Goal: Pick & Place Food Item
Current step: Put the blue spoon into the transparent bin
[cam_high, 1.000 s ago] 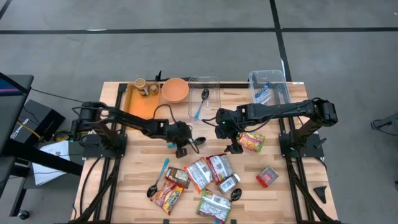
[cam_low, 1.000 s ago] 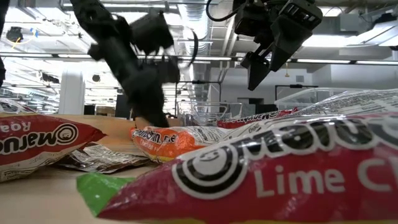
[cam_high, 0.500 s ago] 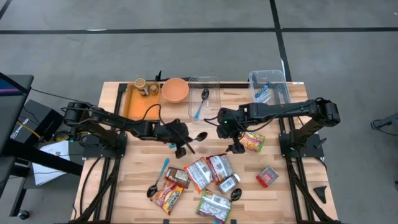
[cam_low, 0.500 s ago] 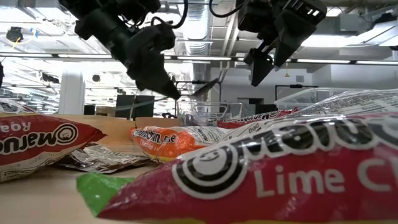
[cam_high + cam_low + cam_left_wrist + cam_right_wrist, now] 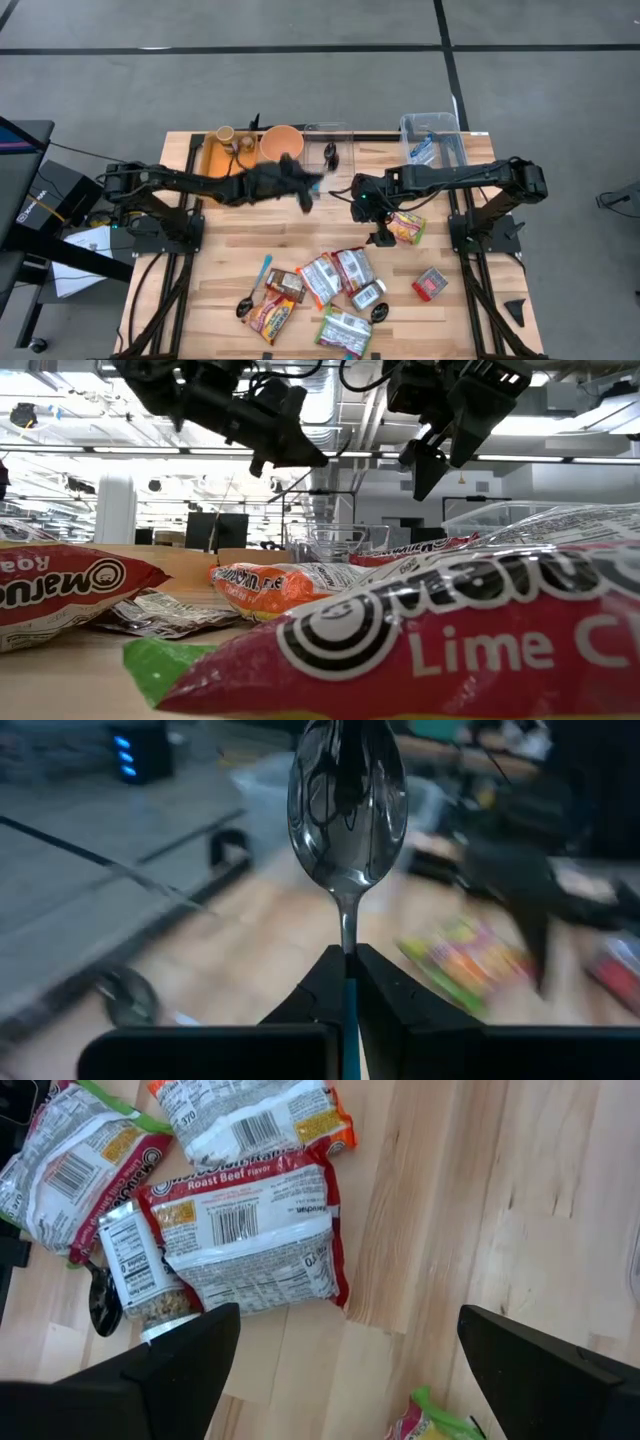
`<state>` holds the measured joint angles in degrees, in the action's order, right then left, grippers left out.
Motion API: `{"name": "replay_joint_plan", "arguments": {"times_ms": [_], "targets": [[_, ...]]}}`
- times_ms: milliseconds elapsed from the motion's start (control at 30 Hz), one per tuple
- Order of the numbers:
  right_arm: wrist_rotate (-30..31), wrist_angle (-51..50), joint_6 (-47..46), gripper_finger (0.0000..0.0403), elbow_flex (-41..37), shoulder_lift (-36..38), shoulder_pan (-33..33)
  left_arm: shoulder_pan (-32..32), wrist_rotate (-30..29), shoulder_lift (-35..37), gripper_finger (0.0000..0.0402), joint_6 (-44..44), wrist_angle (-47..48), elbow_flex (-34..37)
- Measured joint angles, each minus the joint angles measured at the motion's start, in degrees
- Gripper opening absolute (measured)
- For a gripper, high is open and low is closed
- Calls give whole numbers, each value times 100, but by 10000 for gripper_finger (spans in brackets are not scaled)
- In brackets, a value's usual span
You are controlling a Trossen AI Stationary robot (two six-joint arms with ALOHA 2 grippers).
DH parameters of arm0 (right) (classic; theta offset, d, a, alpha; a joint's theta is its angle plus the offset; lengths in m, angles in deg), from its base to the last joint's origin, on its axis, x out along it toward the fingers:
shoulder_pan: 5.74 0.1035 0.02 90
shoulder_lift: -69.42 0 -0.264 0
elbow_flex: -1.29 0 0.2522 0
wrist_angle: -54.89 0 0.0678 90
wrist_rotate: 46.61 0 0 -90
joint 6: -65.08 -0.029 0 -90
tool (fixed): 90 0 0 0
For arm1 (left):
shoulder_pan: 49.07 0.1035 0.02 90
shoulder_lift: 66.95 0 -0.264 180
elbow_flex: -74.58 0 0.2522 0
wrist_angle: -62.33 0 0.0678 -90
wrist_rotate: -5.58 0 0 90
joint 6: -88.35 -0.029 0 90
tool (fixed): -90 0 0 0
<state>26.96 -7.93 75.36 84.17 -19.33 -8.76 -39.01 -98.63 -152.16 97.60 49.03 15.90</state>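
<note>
My left gripper (image 5: 303, 190) is shut on a spoon with a shiny metal bowl (image 5: 347, 805) and a blue handle, held high above the table's far middle, in front of the orange bowl (image 5: 282, 143). My right gripper (image 5: 378, 228) hangs open above the table right of centre, touching nothing. An orange-and-green noodle packet (image 5: 405, 228) lies just beside it. Several more food packets (image 5: 330, 275) lie flat near the table's front; the right wrist view shows the roast beef packet (image 5: 250, 1230) among them. My left gripper pinches the spoon's blue handle (image 5: 348, 982) between its two fingers, close to where the metal neck starts. The fingers point roughly level, from the table's left, and lie along the spoon. The spoon sticks straight out ahead of the fingers, bowl foremost, lifted clear of the table.
A clear container (image 5: 328, 155) with a spoon in it stands at the far middle. An orange tray (image 5: 215, 165) is at the far left and a clear bin (image 5: 432, 140) at the far right. A red box (image 5: 430, 284) and loose spoons (image 5: 262, 275) lie near the front.
My left gripper has risen from the table's middle with the spoon and swung toward the far edge, tipping from pointing steeply down to nearly level. The spoon, which lay at the table then, is now lifted clear.
</note>
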Motion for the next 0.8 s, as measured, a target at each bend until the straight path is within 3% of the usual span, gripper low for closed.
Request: {"name": "replay_joint_plan", "arguments": {"times_ms": [233,533,800], "targets": [[0,-34,17,370,0,0,0,739,455,4,4,20,-1,-504],[0,-68,17,370,0,0,0,1081,563,-187,4,182,-43,-787],[0,-91,18,370,0,0,0,1378,486,-1381,4,578,-273,-1240]]}}
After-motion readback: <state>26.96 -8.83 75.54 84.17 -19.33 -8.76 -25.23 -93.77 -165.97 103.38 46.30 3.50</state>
